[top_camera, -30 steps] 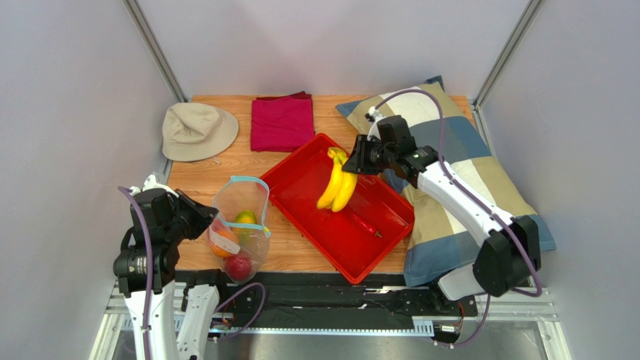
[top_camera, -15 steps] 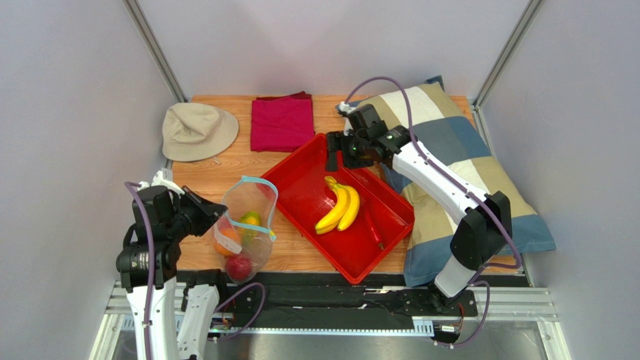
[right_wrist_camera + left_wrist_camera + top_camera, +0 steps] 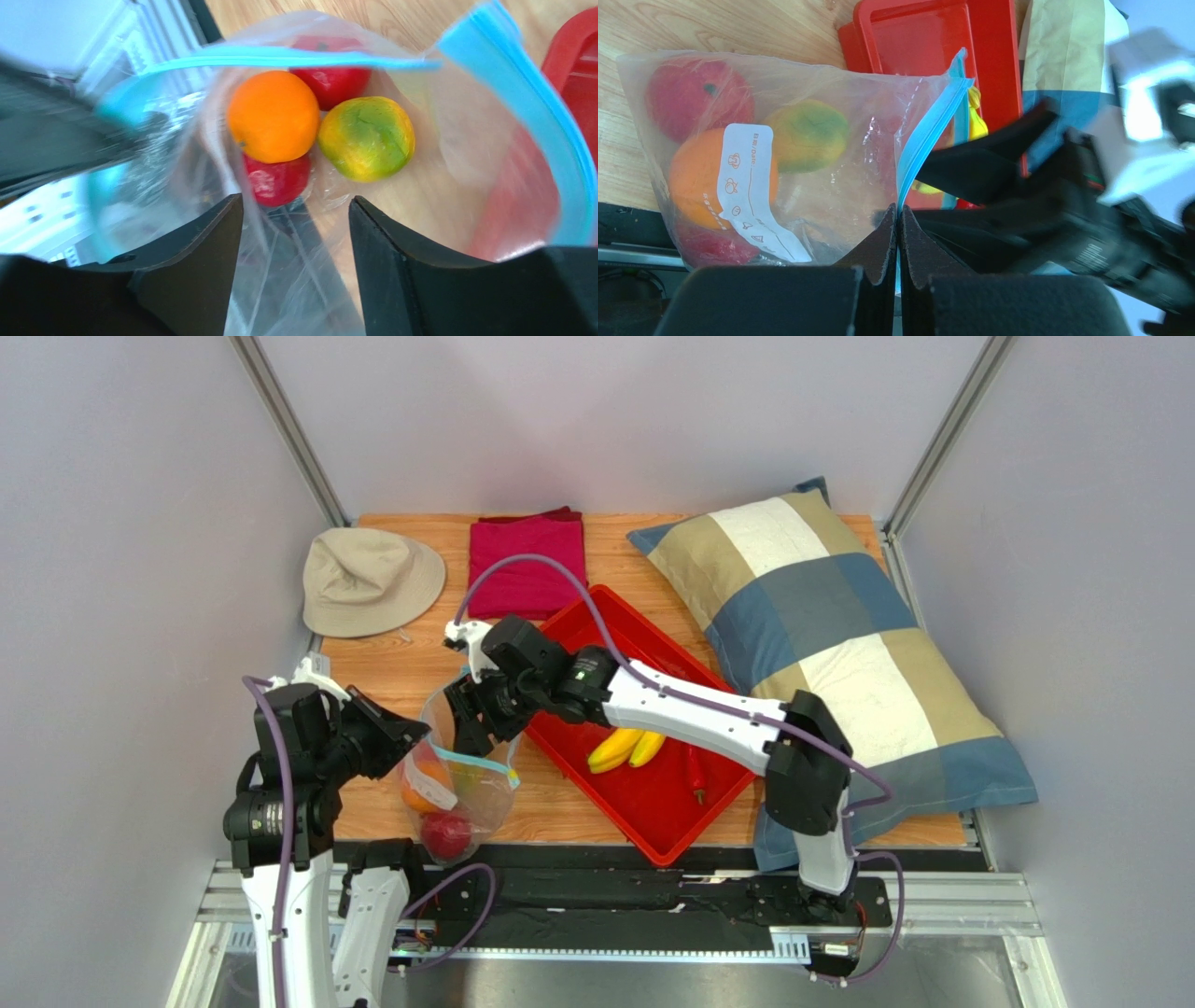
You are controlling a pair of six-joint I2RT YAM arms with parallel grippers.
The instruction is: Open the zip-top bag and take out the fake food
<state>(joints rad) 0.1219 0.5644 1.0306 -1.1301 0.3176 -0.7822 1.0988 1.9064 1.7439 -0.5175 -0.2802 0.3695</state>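
The clear zip-top bag [image 3: 481, 791] stands open at the table's front left, its blue zip strip [image 3: 519, 91] spread wide. My left gripper [image 3: 413, 742] is shut on the bag's zip rim [image 3: 927, 140] and holds it up. My right gripper [image 3: 460, 728] is open and empty just above the bag's mouth, its fingers [image 3: 210, 238] at the opening. Inside lie an orange [image 3: 274, 115], a green-orange mango [image 3: 366, 138], a red apple [image 3: 333, 78] and another red fruit [image 3: 277, 180]. The banana bunch [image 3: 627, 748] and red chilli [image 3: 697, 773] lie in the red tray [image 3: 589, 637].
A beige hat [image 3: 368, 580] and a folded magenta cloth [image 3: 526, 564] lie at the back of the table. A large checked pillow [image 3: 842, 644] fills the right side. The red tray's corner touches the bag's right side.
My right gripper let go of the banana bunch into the tray, then swung left across the tray to the bag's mouth. My left gripper has kept its hold on the bag rim.
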